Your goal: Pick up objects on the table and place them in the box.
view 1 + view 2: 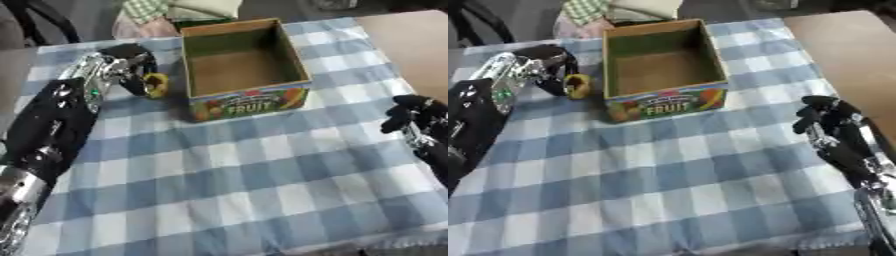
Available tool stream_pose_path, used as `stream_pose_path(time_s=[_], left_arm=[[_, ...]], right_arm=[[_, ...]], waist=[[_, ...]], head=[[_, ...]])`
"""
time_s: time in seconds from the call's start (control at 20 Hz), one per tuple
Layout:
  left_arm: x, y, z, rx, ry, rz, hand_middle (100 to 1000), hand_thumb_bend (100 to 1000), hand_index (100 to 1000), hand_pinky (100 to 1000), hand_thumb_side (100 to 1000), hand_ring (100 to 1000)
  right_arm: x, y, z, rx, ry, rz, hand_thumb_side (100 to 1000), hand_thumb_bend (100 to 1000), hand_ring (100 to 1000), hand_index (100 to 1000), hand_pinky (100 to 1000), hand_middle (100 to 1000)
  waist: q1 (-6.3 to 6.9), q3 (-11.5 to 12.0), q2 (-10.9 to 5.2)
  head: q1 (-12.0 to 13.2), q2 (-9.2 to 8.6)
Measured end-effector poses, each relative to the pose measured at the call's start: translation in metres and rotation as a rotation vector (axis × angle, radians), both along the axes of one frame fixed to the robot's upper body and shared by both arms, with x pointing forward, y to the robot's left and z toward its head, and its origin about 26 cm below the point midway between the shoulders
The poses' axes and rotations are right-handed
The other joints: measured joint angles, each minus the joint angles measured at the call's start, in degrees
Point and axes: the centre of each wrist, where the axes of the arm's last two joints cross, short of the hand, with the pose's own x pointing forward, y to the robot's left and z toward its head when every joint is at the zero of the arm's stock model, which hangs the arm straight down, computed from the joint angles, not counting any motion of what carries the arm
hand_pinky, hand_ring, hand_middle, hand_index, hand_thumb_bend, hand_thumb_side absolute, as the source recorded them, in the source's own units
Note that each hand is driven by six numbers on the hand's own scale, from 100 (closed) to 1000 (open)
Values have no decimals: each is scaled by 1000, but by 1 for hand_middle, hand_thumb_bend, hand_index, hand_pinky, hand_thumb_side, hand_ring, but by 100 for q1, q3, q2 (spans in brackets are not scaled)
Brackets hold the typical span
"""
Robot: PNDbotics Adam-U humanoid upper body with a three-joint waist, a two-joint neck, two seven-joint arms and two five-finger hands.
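Underfoot, so to speak, a blue-and-white checked cloth (262, 180) covers the table and runs slightly askew, its far edge at twelve o'clock. Beyond that edge lie a green checked fabric (144, 7) and a pale cushion-like shape, with dark curved bars at eleven o'clock. A bare brown surface (411, 45) shows at two o'clock. The open cardboard box (245, 60), printed with fruit and the word FRUIT on its near side, stands at twelve o'clock. Just beside its left wall, at ten o'clock, the left hand (131, 67) has its fingers curled round a small yellow object (157, 84), held above the cloth. The right hand (824, 120) sits at three o'clock, fingers curled and holding nothing.
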Motion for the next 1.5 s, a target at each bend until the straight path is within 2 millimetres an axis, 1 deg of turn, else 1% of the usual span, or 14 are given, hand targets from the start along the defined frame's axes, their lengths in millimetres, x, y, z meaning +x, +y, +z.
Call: stream_pose_path(time_s=[0.15,0.25,0.55,0.75,1.0,1.15,1.3,1.5], left_arm=[[-1,-1,3,-8,-51,4,100,195,128,504,100,270],[-1,0,8,-15,-74,4,100,194,131,508,100,273],[-6,5,39,-64,-136,-13,100,187,131,511,100,271],[-8,0,59,-110,-180,-38,100,179,130,512,100,268],[-10,-12,83,-158,-247,-80,100,171,131,514,100,269],[-11,-27,91,-166,-271,-120,100,170,132,516,100,271],[-10,-45,91,-170,-272,-166,100,172,135,517,100,274],[-9,-68,81,-161,-253,-221,100,171,143,520,100,283]], right_arm=[[0,0,0,0,0,-1,347,100,559,765,579,579],[-1,-1,-1,1,3,-4,346,100,559,765,579,579],[-1,-2,-2,1,5,-6,345,100,559,765,578,579],[-1,-2,-2,1,6,-6,343,100,559,765,578,579],[-1,-2,-2,2,6,-5,343,100,559,765,578,579],[-1,-2,-2,1,5,-3,343,100,559,765,578,578],[-1,-1,-2,2,4,1,343,100,559,765,578,578],[-1,0,-2,1,5,7,345,100,559,765,578,578]], waist=[[-3,13,-1],[-12,23,-1],[-34,69,-29],[-41,76,-36],[-66,65,-47],[-68,36,-53],[-68,-17,-53],[-67,-100,-51]], head=[[-4,0],[-5,0],[-13,1],[-23,1],[-18,1],[0,1],[14,0],[33,-7]])
